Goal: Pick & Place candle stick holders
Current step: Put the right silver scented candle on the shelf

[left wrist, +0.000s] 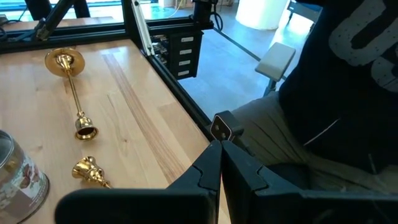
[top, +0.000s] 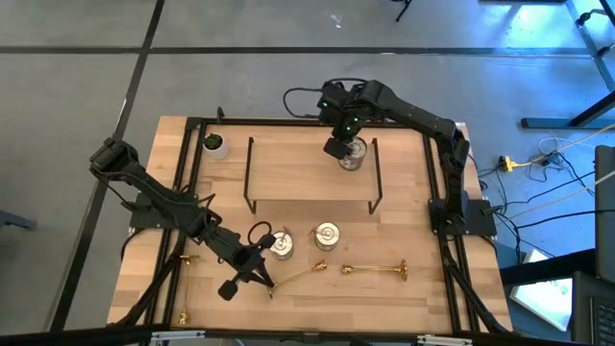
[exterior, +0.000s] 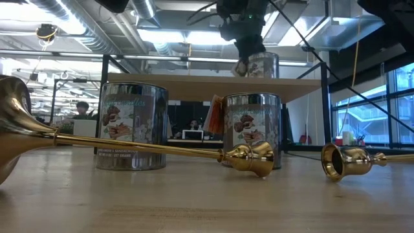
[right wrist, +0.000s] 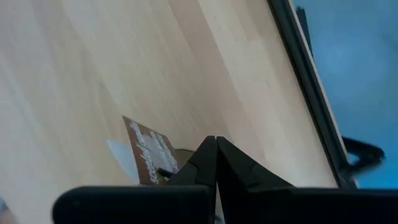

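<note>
One silvery cup (top: pixel 354 156) (exterior: pixel 265 65) stands on its base on the wooden shelf (exterior: pixel 194 81) of the black rack. My right gripper (top: pixel 338 146) (exterior: pixel 243 66) (right wrist: pixel 216 140) is shut, points steeply down and stands close beside that cup's wall (right wrist: pixel 149 152). Two more cups (top: pixel 281 245) (top: pixel 327 234) stand on the table. Three brass sticks (top: pixel 298 276) (top: pixel 375 270) lie on their sides on the front part of the table. My left gripper (top: pixel 267 284) (left wrist: pixel 219 140) is shut with nothing between its fingers, above the disc end of the middle stick (exterior: pixel 13 123). My right gripper's shut fingers (exterior: pixel 246 55) come from above beside the shelf cup's upper wall. The gripper body hides the spot in the wrist view, so I cannot tell whether they touch it. The cup stands upright on the shelf.
A small white pot with a green plant (top: pixel 213 144) stands at the far left corner. The rack's black wire legs (top: pixel 250 178) (top: pixel 377 178) flank the shelf. A black frame (top: pixel 444 192) borders the table. A seated person (left wrist: pixel 336 93) is just beyond the table's edge.
</note>
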Robot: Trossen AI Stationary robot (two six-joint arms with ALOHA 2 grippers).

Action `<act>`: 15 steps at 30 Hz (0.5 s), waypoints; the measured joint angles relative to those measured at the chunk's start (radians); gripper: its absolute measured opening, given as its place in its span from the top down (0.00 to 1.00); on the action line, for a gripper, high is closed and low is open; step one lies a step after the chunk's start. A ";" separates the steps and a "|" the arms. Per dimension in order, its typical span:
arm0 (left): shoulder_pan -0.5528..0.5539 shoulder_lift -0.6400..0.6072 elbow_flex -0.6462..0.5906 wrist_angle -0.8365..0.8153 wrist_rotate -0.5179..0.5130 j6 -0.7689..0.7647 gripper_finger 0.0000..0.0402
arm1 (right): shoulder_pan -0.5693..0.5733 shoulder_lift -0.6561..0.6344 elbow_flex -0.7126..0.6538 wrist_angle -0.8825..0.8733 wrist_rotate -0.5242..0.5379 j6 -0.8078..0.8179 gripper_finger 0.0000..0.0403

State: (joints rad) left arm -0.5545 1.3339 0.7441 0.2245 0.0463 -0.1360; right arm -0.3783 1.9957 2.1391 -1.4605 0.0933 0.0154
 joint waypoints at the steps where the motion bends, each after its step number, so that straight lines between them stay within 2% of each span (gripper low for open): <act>1: 0.000 0.000 0.000 0.000 0.000 -0.004 0.99 | 0.001 0.000 0.000 -0.015 0.012 0.000 0.99; 8: 0.000 0.000 0.000 0.000 0.000 -0.007 0.99 | 0.019 0.000 0.019 0.003 0.019 -0.005 0.99; 15: 0.000 0.000 0.000 0.000 0.000 -0.007 0.99 | 0.039 -0.001 0.161 0.054 0.023 -0.021 0.99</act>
State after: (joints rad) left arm -0.5545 1.3338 0.7441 0.2245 0.0463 -0.1429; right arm -0.3394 1.9952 2.3002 -1.4065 0.1161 -0.0054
